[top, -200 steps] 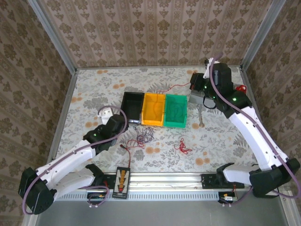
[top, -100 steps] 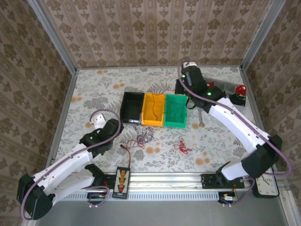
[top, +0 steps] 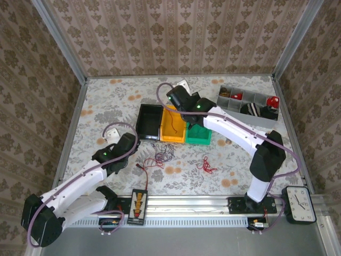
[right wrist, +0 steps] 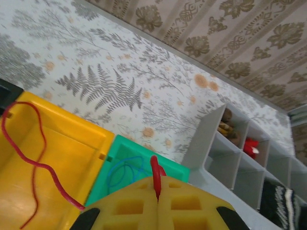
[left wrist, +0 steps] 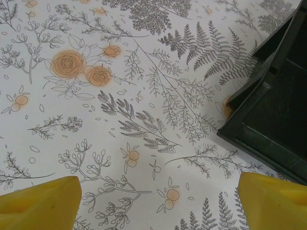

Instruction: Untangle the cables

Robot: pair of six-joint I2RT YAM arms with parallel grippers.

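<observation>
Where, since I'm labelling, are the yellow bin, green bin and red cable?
yellow bin (right wrist: 72, 139), right wrist view, inner wall.
green bin (right wrist: 139, 149), right wrist view, far rim.
red cable (right wrist: 154, 172), right wrist view, thick upright stretch.

- The left arm (top: 80, 184) and right arm (top: 234, 128) are white with black joints.
- A lilac cable (top: 121, 125) loops behind each wrist.
- A green light (top: 198, 106) glows near each wrist.
- The left fingers (left wrist: 38, 201) are plain yellow; the right fingers (right wrist: 139, 206) have square holes.
</observation>
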